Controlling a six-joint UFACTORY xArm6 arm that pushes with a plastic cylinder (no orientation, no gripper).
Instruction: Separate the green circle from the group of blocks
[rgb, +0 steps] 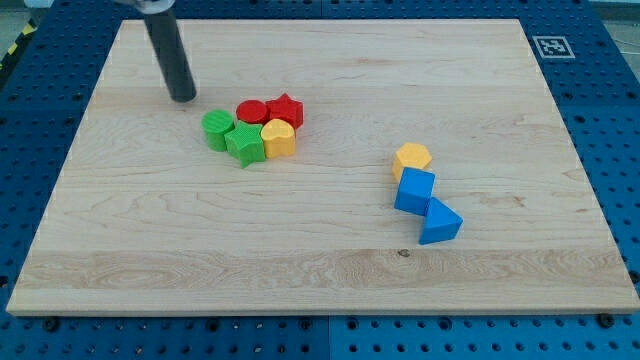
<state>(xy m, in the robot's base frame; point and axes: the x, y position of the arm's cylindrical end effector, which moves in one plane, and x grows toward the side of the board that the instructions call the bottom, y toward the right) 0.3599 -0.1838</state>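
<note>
Trouble could come if the tip (183, 97), a bare rod with no end effector to open or close, pushes the green circle (216, 129) rightward, since it touches the green star (244, 145).

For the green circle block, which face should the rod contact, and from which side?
Contact the green circle block's right side, facing the green star block and red circle block, pushing toward the view's left. My tip sits up-left, so it probably must circle round first.
</note>
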